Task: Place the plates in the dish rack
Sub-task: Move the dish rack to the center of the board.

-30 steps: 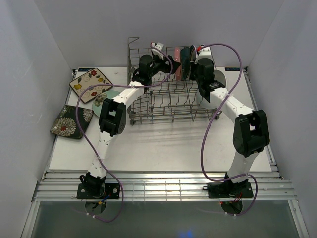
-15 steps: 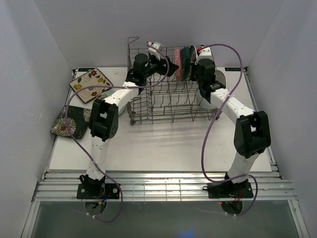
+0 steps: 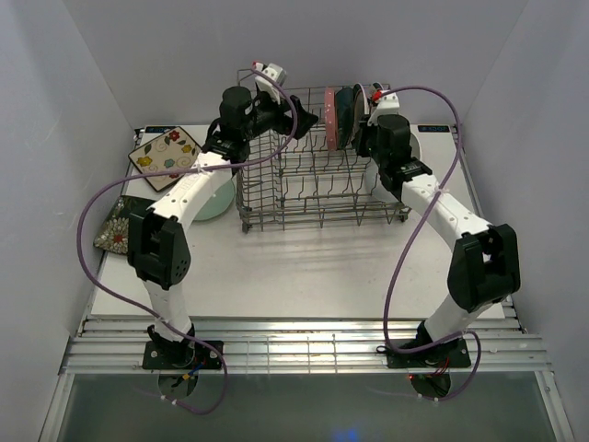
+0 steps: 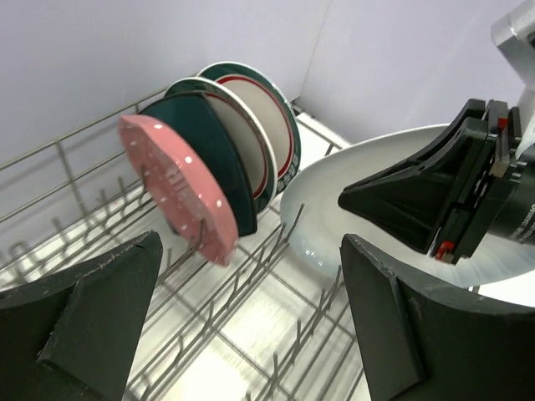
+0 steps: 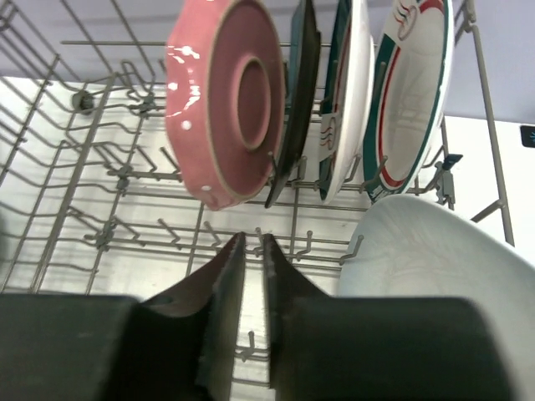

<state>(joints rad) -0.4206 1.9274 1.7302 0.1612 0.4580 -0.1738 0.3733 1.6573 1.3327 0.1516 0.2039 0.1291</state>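
Pink glaze is showing straight ahead of the left end effector [image 4: 251, 251]. The pink dotted plate [image 4: 171, 188] is standing on edge among the tines of the dish rack [image 3: 313, 189]. Beyond it, the dark teal square plate [image 4: 213, 163], the nearer rimmed round plate [image 4: 247, 134] and the farther rimmed round plate [image 4: 280, 117] are leaning in a close row. I am holding this end effector's fingers [image 4: 84, 326] wide apart over the rack, with nothing between them.

The white oval plate [image 4: 322, 230] is lying ahead and to its right. I cannot tell whether that plate is sitting inside the rack's end wall or just outside it.

The right end effector [image 5: 251, 242] is pointing into the rack with its fingers drawn together to a thin slit, gripping nothing. The pink dotted plate is standing just beyond its tips and the white oval plate is lying to its right.

Well to the left of the left end effector, the cream floral square plate [image 3: 167, 152], the mint round plate [image 3: 219, 203] and the dark floral square plate [image 3: 118, 226] are lying on the desk [image 3: 304, 267].
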